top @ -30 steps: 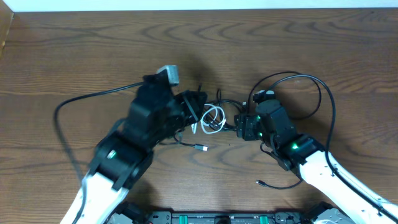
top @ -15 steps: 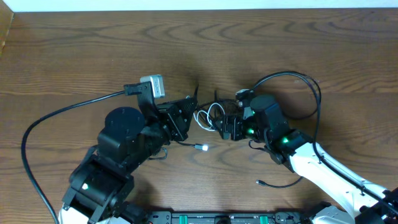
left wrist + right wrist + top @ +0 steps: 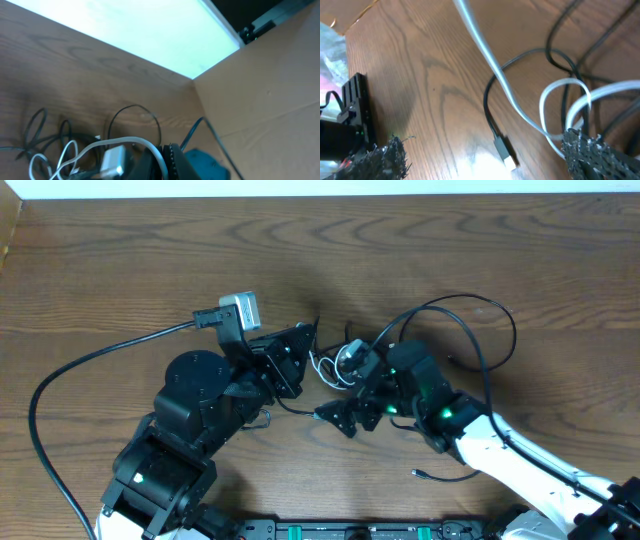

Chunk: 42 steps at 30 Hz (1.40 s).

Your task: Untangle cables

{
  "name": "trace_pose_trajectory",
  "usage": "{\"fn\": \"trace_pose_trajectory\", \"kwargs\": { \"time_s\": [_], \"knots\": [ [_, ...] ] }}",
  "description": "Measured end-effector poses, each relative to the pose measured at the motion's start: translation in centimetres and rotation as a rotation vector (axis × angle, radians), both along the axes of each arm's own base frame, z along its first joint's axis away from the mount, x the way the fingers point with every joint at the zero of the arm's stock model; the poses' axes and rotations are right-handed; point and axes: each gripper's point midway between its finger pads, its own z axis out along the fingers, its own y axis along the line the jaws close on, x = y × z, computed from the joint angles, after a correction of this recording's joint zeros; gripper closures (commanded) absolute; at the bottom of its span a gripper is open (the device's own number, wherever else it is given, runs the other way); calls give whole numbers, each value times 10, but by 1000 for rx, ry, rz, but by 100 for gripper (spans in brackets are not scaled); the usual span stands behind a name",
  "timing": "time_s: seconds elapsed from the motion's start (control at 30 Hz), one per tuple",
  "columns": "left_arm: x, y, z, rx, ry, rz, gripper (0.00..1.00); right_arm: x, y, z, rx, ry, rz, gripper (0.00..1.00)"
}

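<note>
The cables lie tangled at the table's middle: a white cable (image 3: 327, 370) looped through black cables (image 3: 480, 320). My left gripper (image 3: 303, 343) is shut on the white cable (image 3: 131, 143), whose white plug (image 3: 113, 161) hangs just beside the jaws. My right gripper (image 3: 348, 395) stands wide open over the tangle's near side. In the right wrist view its two fingers straddle a black plug end (image 3: 504, 152) lying on the wood, and one fingertip (image 3: 597, 155) touches the white loops (image 3: 565, 100). Nothing is held between those fingers.
One black cable arcs out in a wide loop to the right, and a loose black plug (image 3: 418, 473) lies near the front. A thick black wire (image 3: 110, 350) trails left from the left arm. A cardboard wall (image 3: 270, 90) borders the table.
My right gripper has opened wide and slid left toward the tangle's front. The left arm has risen a little with the white cable in its jaws.
</note>
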Motion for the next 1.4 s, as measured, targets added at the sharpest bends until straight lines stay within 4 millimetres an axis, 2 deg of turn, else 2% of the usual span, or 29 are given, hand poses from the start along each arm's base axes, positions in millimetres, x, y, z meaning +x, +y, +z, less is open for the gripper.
{"fn": "trace_pose_trajectory", "kwargs": {
  "time_s": [0.1, 0.17, 0.27, 0.3, 0.33, 0.37, 0.4, 0.5, 0.6, 0.63, 0.73, 0.83, 0.93, 1.0, 1.07, 1.13, 1.4],
  "knots": [
    [0, 0, 5, -29, 0, 6, 91, 5, 10, 1, 5, -55, -5, 3],
    [-1, -1, 9, -48, -5, 1, 92, 12, 15, 1, 18, -82, -18, 11],
    [-8, -3, 17, -75, -22, -28, 92, 23, 21, -3, 35, -95, -48, 50],
    [-10, -3, 19, -81, -26, -34, 92, 25, 22, -5, 40, -91, -58, 70],
    [-13, -3, 22, -88, -34, -42, 92, 27, 22, -9, 41, -76, -73, 85],
    [-16, -2, 24, -88, -42, -48, 92, 28, 22, -12, 38, -66, -81, 96],
    [-19, -1, 24, -83, -45, -50, 92, 28, 22, -13, 37, -54, -90, 99],
    [-24, 4, 20, -54, -43, -44, 91, 29, 22, -11, 55, -26, -114, 99],
    [-23, 15, 5, -1, -3, 6, 92, 28, 22, -3, 82, -9, -122, 99],
    [-22, 19, -1, 21, 15, 28, 92, 27, 23, 4, 100, -13, -116, 99],
    [-18, 32, -19, 90, 61, 98, 91, 25, 18, 48, 198, -64, -97, 99],
    [-13, 38, -29, 127, 83, 141, 73, 22, 8, 95, 291, -142, -85, 99],
    [-8, 41, -35, 151, 98, 163, 42, 17, -4, 127, 351, -204, -80, 99],
    [-2, 39, -45, 180, 126, 169, 34, 9, -9, 148, 390, -245, -64, 99],
    [4, 36, -56, 201, 161, 169, 30, 8, -11, 150, 389, -248, -68, 99],
    [9, 31, -67, 219, 196, 160, 30, 10, -14, 143, 361, -229, -94, 99],
    [27, 15, -116, 291, 347, 138, 35, 25, -43, 77, 109, -96, -289, 99]
  ]
}}
